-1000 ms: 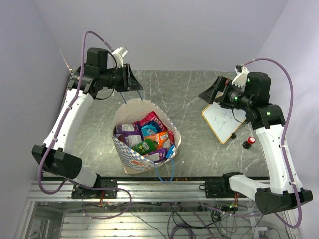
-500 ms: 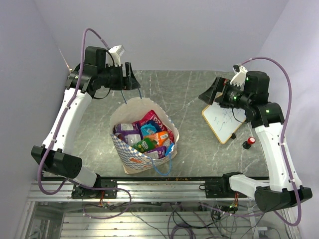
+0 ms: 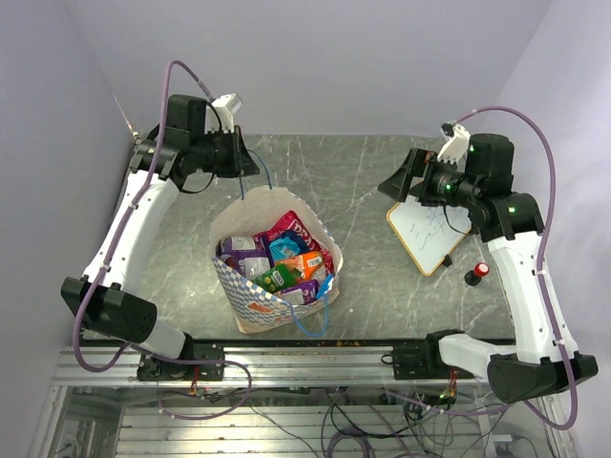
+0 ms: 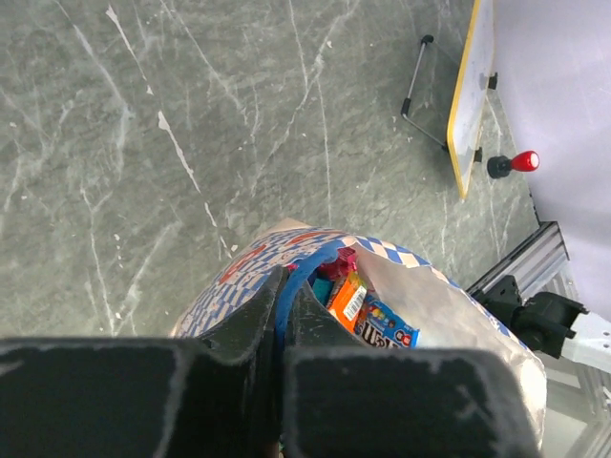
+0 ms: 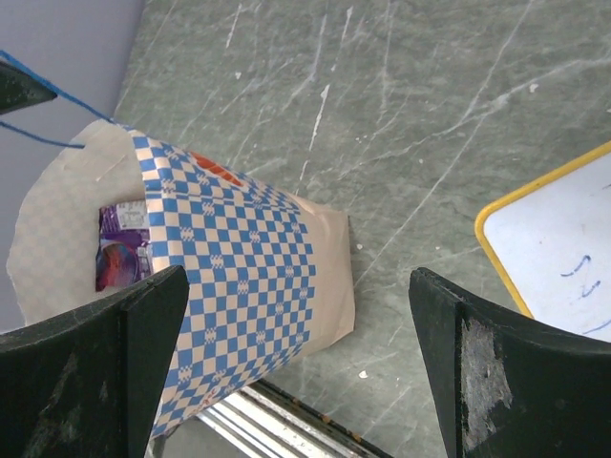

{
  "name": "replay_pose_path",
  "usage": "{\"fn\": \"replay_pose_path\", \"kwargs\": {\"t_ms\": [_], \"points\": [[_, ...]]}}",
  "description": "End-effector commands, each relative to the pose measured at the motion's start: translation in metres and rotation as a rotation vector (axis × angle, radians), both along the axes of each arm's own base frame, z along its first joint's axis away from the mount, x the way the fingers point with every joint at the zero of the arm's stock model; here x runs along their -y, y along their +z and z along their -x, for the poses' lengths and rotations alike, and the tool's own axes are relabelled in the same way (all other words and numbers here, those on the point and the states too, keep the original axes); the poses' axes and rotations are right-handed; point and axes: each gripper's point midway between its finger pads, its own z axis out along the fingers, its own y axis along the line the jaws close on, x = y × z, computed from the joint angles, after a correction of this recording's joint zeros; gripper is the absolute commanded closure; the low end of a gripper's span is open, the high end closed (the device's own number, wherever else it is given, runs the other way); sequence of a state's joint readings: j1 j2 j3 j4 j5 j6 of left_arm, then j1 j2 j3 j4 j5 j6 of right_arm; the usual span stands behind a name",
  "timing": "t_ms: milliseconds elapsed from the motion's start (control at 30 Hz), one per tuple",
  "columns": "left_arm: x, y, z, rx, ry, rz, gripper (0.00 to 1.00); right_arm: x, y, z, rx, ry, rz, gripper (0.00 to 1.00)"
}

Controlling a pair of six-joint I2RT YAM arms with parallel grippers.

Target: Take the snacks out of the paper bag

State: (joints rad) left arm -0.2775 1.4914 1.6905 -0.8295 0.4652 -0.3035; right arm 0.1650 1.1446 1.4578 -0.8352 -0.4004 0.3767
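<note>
Over grey marble table, lilac walls: left hand tight on cord handle, right hand wide.

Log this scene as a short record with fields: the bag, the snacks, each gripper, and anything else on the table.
bag: cream paper bag with blue checkered band, standing with its mouth open on grey marble table
snacks: colourful packets, all inside bag
left gripper: shut on thin blue cord handle
right gripper: open, empty
other: yellow-framed whiteboard, small red-topped object
</note>
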Motion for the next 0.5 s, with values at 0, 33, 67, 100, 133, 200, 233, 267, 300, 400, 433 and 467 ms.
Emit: {"fn": "replay_pose_path", "kwargs": {"t_ms": [0,33,67,100,133,200,233,267,300,400,433,467], "points": [[-0.012,0.032,-0.002,0.085,0.058,-0.017,0.93,-0.018,0.009,0.002,0.041,0.097,-0.003,0.0],[-0.015,0.036,-0.003,0.09,0.075,-0.028,0.93,-0.023,0.009,0.004,0.044,0.121,0.001,0.0],[-0.018,0.044,-0.005,0.108,0.094,-0.034,0.93,-0.027,0.008,0.005,0.045,0.138,0.004,0.0],[-0.021,0.052,-0.007,0.126,0.112,-0.04,0.93,-0.031,0.007,0.007,0.045,0.157,0.007,0.0],[-0.025,0.056,-0.01,0.134,0.136,-0.052,0.93,-0.035,0.006,0.008,0.042,0.173,0.009,0.0],[-0.036,0.066,-0.016,0.154,0.196,-0.077,0.93,-0.042,0.003,0.009,0.029,0.197,0.013,0.0],[-0.042,0.069,-0.019,0.16,0.225,-0.09,0.93,-0.045,0.001,0.01,0.02,0.211,0.013,0.0],[-0.048,0.072,-0.022,0.162,0.251,-0.101,0.93,-0.049,0.0,0.01,0.015,0.226,0.013,0.0],[-0.055,0.074,-0.024,0.165,0.275,-0.111,0.93,-0.053,-0.002,0.011,0.006,0.24,0.014,0.0],[-0.074,0.08,-0.028,0.175,0.338,-0.119,0.93,-0.066,-0.004,0.013,-0.006,0.278,0.014,0.0],[-0.079,0.083,-0.029,0.185,0.35,-0.115,0.93,-0.071,-0.005,0.014,-0.012,0.291,0.014,0.0],[-0.084,0.086,-0.03,0.195,0.366,-0.112,0.93,-0.076,-0.007,0.015,-0.019,0.306,0.013,0.0]]}}
